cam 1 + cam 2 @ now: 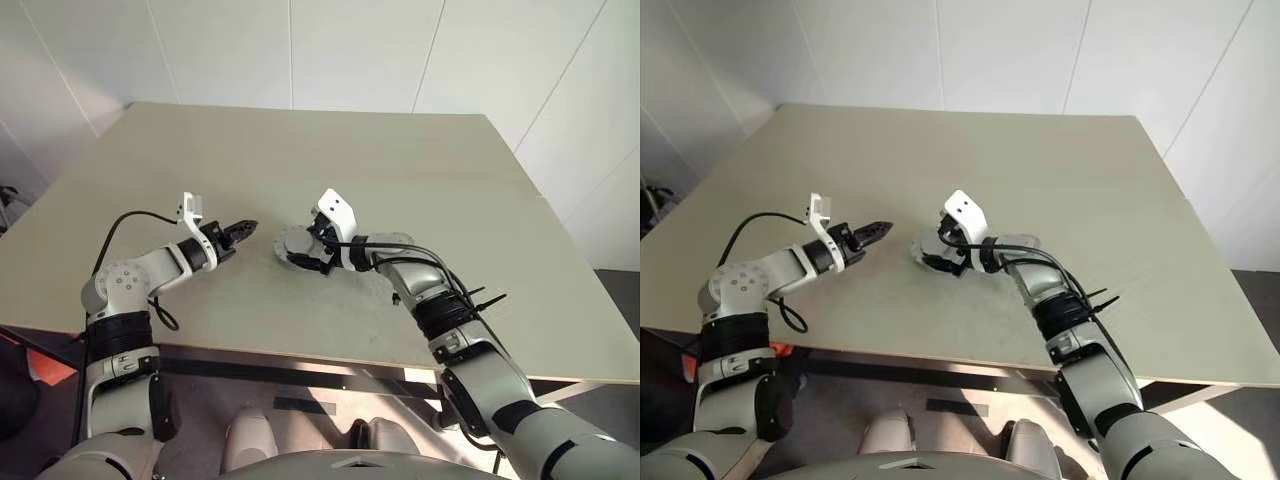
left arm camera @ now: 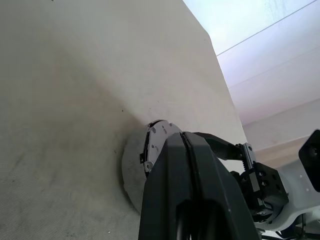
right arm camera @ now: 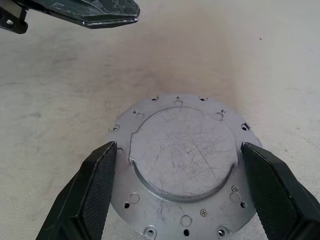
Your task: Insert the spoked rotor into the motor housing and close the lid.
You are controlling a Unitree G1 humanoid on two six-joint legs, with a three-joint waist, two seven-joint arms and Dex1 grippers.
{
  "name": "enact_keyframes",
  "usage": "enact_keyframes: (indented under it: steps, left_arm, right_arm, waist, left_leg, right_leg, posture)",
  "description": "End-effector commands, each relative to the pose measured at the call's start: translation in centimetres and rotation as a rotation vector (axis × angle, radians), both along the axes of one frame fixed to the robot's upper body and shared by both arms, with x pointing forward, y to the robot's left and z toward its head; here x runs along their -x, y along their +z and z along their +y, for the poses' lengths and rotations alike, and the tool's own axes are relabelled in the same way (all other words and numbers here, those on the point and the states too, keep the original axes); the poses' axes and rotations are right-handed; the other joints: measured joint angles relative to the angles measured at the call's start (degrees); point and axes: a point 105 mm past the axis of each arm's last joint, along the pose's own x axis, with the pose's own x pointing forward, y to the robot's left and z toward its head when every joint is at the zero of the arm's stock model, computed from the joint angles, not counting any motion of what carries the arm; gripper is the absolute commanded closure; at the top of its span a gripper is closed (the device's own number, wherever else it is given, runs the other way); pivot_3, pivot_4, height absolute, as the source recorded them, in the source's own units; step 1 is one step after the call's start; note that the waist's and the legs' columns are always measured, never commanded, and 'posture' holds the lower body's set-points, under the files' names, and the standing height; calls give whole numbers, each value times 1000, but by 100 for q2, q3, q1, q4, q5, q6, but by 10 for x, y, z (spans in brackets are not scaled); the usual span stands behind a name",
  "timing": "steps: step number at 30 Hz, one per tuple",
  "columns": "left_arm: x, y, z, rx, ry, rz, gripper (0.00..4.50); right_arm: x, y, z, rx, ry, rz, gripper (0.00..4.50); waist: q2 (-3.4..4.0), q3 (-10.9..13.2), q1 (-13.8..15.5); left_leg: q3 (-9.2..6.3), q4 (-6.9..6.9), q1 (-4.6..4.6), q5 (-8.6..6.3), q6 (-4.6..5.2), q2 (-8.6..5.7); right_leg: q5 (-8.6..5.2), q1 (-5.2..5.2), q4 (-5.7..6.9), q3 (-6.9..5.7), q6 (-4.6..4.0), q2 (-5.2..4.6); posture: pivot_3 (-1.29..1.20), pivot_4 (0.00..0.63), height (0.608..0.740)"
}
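Observation:
A round silver-grey lid (image 3: 184,167) with a raised centre plate and small holes around its rim sits on top of the thick round motor housing on the table (image 1: 330,150). My right gripper (image 3: 178,146) is open, with one black finger on each side of the lid (image 1: 290,243); whether the fingers touch its rim I cannot tell. My left gripper (image 1: 247,228) is shut and empty, and it hovers just left of the lid with its tip pointing at it. The spoked rotor is hidden or out of view.
The beige table's front edge (image 1: 300,350) runs close below both arms. White walls (image 1: 300,50) stand behind the far edge. Bare tabletop surrounds the lid on all sides.

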Motion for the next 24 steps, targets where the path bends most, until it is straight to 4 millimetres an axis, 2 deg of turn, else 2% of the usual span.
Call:
enact_keyframes:
  steps: [1,5,9,10,17,20,24]
  left_arm:
    - [2,14,-3,8,-20,-61,4500]
    - [2,10,-2,0,-11,-51,4500]
    - [2,8,3,-13,0,-42,4500]
    - [2,4,8,-36,10,-29,4500]
    - [6,-10,30,-127,47,-1,4500]
    - [9,-16,32,-143,47,12,4500]
    - [10,-19,30,-145,47,13,4500]
  right_arm:
    - [-6,8,0,-7,-10,-36,16]
    - [-5,6,0,-14,-8,-25,16]
    - [-6,8,1,-16,-8,-35,1306]
    - [-7,10,0,-15,-15,-45,1411]
    - [-13,20,0,-22,-35,-77,1410]
    - [-13,23,1,-25,-34,-83,1410]
    - [-12,16,1,-5,-31,-72,1410]
  waist:
    - [0,0,-1]
    - [0,0,-1]
    - [0,0,0]
    - [0,0,-1]
    - [0,0,4]
    - [0,0,8]
    - [0,0,6]
  left_leg:
    - [0,0,0,0,0,0]
    - [0,1,1,0,0,0]
    - [0,3,2,0,0,0]
    - [0,4,3,0,0,0]
    - [0,4,2,0,0,0]
    - [-1,5,1,0,0,0]
    - [-1,6,1,0,0,0]
  right_leg:
    - [0,0,0,0,0,0]
    - [0,2,1,0,0,0]
    - [0,2,4,0,0,0]
    - [0,3,4,1,0,0]
    - [0,2,5,0,0,-1]
    - [0,2,5,0,0,-1]
    - [0,2,5,0,0,-1]
  posture:
    - [0,0,740]
    - [0,0,740]
    - [0,0,740]
    - [0,0,740]
    - [0,0,740]
    - [0,0,740]
    - [0,0,740]
